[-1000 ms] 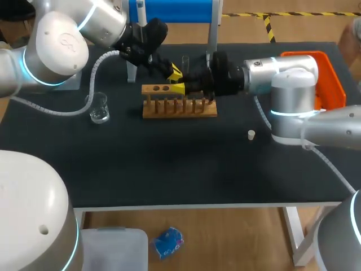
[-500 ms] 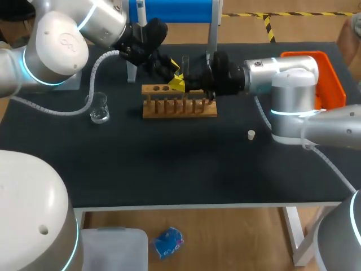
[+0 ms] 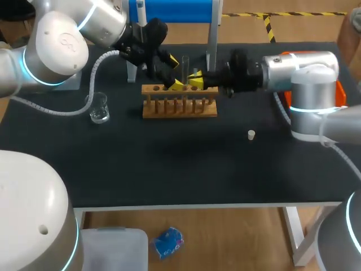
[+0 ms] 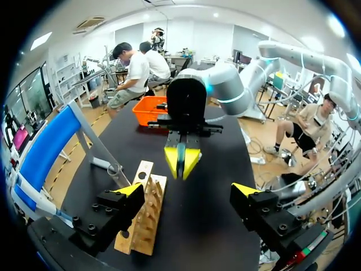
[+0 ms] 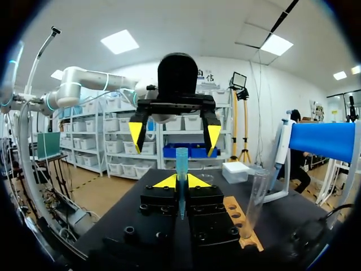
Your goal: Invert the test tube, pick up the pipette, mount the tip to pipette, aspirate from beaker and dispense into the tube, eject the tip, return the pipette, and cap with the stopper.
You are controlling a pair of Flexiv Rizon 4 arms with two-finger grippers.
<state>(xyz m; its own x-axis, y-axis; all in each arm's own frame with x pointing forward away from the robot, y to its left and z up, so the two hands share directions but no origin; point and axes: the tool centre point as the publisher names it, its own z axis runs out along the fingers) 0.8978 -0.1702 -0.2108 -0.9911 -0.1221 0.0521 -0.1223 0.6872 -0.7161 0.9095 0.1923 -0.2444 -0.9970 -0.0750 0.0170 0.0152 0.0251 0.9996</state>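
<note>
My right gripper (image 3: 196,79) is shut on a slim teal pipette tip (image 5: 181,180), held upright just above the wooden rack (image 3: 179,103). Facing it from the left, my left gripper (image 3: 175,72) stands wide open, its fingers apart from the tip. In the left wrist view, the right gripper (image 4: 181,161) lies ahead of my open left gripper (image 4: 189,192). A clear test tube (image 3: 184,68) stands upright in the rack, beside my right gripper (image 5: 181,182) in its wrist view. The beaker (image 3: 99,107) sits left of the rack. A white stopper (image 3: 251,134) lies to the right.
The pipette (image 3: 141,12) hangs on a blue stand (image 3: 175,10) at the back edge. An orange bin (image 3: 337,90) sits at the right edge behind my right arm. The dark tabletop (image 3: 180,164) spreads in front of the rack.
My left gripper has opened from shut and let go of the tip. My right gripper, shut on it, has drawn back to the right along the rack.
</note>
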